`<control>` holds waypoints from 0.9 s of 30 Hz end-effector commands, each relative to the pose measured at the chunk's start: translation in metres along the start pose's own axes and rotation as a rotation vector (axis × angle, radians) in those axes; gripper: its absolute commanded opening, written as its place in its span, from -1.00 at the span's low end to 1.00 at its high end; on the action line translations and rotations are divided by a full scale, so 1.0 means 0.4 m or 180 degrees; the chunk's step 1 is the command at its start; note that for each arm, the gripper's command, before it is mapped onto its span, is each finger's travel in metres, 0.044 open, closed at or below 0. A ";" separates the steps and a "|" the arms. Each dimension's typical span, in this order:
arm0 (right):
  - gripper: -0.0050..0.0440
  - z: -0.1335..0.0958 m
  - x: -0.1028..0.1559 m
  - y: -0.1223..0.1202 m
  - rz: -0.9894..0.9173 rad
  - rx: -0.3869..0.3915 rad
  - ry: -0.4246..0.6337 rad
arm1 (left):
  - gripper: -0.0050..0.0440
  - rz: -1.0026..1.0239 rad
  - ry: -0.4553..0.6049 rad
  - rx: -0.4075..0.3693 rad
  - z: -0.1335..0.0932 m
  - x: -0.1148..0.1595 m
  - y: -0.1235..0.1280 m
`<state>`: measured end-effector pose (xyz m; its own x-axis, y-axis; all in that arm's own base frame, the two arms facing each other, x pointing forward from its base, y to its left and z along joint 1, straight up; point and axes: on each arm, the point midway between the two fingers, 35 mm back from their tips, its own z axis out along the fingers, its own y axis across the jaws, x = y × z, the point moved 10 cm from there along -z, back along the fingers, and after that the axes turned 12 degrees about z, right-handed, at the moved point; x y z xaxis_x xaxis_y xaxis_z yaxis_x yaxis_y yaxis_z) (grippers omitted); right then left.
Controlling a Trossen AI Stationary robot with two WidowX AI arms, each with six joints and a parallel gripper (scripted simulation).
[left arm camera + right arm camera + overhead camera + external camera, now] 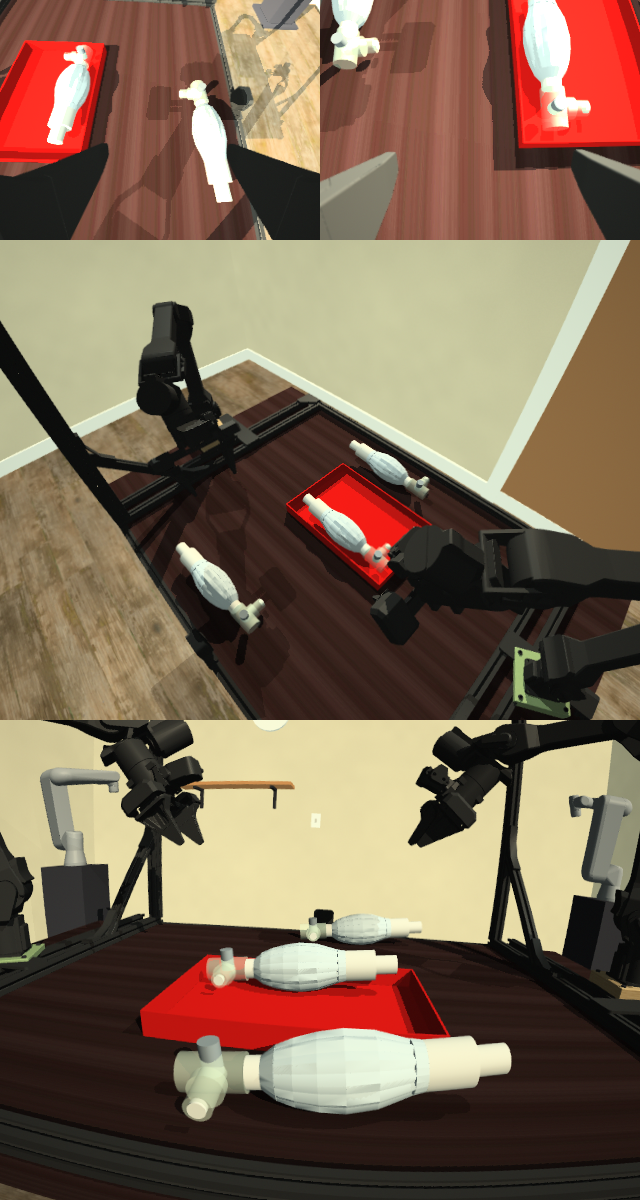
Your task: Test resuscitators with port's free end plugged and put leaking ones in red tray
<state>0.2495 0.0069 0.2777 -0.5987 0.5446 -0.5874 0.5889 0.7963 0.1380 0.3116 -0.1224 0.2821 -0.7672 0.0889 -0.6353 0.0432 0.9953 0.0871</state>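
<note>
Released, with nothing grasped: both left hand (415, 844) (168, 147) and right hand (191, 842) (486, 160). In top view, expect one resuscitator (343, 531) (299, 966) (72, 90) (546, 42) inside the red tray (315, 488) (175, 1024) (40, 155) (580, 145), others at one (387, 467) (343, 1071) and eight o'clock (214, 586) (360, 929) (210, 132) (352, 10) on the table (320, 622) (558, 1092) (145, 30) (455, 100). Might misjudge soundness by squeezing with the plug unpressed; might jog the tray by descending onto its rim.
</note>
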 end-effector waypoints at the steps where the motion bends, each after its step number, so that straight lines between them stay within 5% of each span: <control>1: 0.87 0.001 -0.001 0.001 -0.0008 -0.0004 0.0003 | 1.00 -0.0023 0.0144 -0.0069 0.113 -0.064 -0.089; 9: 0.87 0.001 0.001 0.000 -0.0009 0.0005 0.0004 | 1.00 -0.0004 0.0197 -0.0076 0.144 -0.071 -0.108; 19: 0.87 0.001 0.001 0.000 -0.0009 0.0005 0.0004 | 1.00 -0.0082 0.0311 -0.0193 0.350 -0.110 -0.265; 25: 0.87 0.001 0.001 0.000 -0.0009 0.0005 0.0004 | 1.00 -0.0082 0.0311 -0.0193 0.350 -0.110 -0.265; 27: 0.87 0.024 -0.038 0.046 -0.0027 -0.0009 0.0000 | 1.00 -0.0039 0.0355 -0.0183 0.341 -0.098 -0.254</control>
<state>0.2529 0.0072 0.2783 -0.6006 0.5442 -0.5858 0.5892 0.7965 0.1359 0.4250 -0.2219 0.1938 -0.8333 0.0663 -0.5488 -0.0020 0.9924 0.1230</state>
